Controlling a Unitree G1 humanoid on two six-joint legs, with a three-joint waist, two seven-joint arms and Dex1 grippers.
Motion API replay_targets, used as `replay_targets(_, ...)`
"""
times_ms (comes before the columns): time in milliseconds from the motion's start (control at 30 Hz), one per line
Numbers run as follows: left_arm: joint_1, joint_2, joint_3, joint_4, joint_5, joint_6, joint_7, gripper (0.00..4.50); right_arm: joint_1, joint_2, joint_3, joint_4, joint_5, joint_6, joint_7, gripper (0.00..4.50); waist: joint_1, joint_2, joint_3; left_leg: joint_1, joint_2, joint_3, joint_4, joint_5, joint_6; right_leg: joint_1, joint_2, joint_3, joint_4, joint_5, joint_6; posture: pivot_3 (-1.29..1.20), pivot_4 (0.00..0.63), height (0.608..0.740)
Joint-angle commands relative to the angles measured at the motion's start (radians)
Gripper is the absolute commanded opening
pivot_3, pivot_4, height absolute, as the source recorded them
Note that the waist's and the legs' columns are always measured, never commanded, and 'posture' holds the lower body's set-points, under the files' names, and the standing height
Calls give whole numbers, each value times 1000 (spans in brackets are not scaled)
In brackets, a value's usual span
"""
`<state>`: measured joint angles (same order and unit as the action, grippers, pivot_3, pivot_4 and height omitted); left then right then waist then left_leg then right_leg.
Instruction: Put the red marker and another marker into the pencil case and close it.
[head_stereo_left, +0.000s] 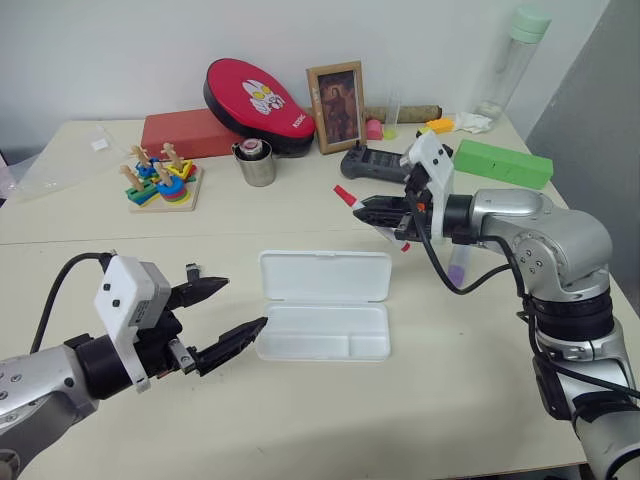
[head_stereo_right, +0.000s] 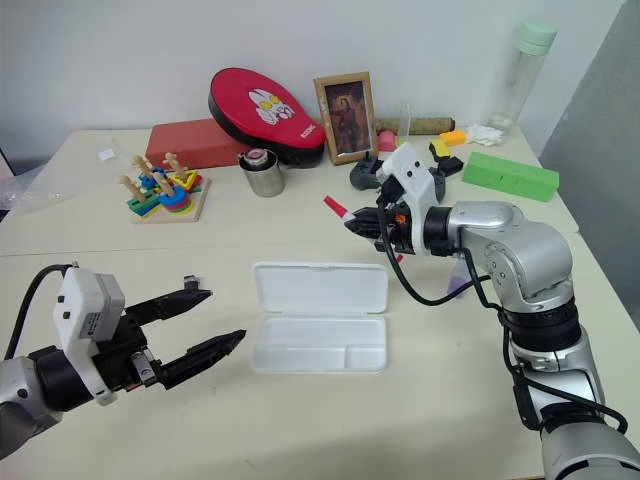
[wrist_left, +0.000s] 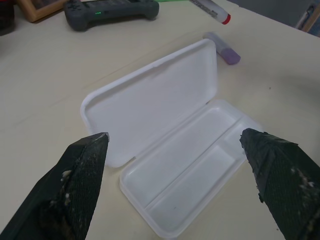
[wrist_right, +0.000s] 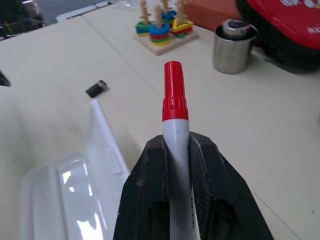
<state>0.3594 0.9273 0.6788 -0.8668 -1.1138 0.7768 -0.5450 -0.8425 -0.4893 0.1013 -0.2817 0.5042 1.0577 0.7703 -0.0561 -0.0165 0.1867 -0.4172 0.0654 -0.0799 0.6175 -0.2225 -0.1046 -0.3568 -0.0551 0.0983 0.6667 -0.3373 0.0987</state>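
White lettering is printed along the edge of the red oval case at the back of the table, beside a cartoon face, but it cannot be read. No other writing can be made out.

The red marker is clamped between the closed fingers of the right gripper, held in the air above the table with its red cap pointing toward the robot's left. The pencil case lies open in the middle of the near table half, lid flat toward the far side, tray toward the robot. The lilac marker lies on the table just beyond the lid's right corner, under the right arm.

The left gripper is held just left of the tray, jaws wide apart and holding nothing. Bare table is seen in front of the case. The green box sits near the right edge; the picture frame, metal cup, game controller and stacking toy are well apart from the case.
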Motion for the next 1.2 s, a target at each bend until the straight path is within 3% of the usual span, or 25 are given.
replay_targets(33, -4, 15, 39, -3, 5, -7, -8, 4500, -3, 0, 6, -67, 57, 5, 30, 261, 0, 0, 0, 0, 0, 0, 0, 0, 0, 0, 0, 0, 0, 0, 0, 0, 150, 740)
replay_targets(333, -14, 23, 38, 6, 10, -6, -7, 4500, 19, 11, 89, -115, 95, -6, 58, 261, 0, 0, 0, 0, 0, 0, 0, 0, 0, 0, 0, 0, 0, 0, 0, 0, 150, 740)
replay_targets(900, -38, 34, 43, 24, 23, 5, -11, 4500, 101, 53, 286, 22, -41, -101, 50, 261, 0, 0, 0, 0, 0, 0, 0, 0, 0, -1, 0, 0, 0, 0, 0, 0, 150, 740)
replay_targets(1200, -40, 42, 54, 35, 32, 6, -25, 4500, 114, 33, 372, 58, -96, -174, 130, 261, 0, 0, 0, 0, 0, 0, 0, 0, -1, -1, 0, 0, 0, 0, 0, 0, 150, 740)
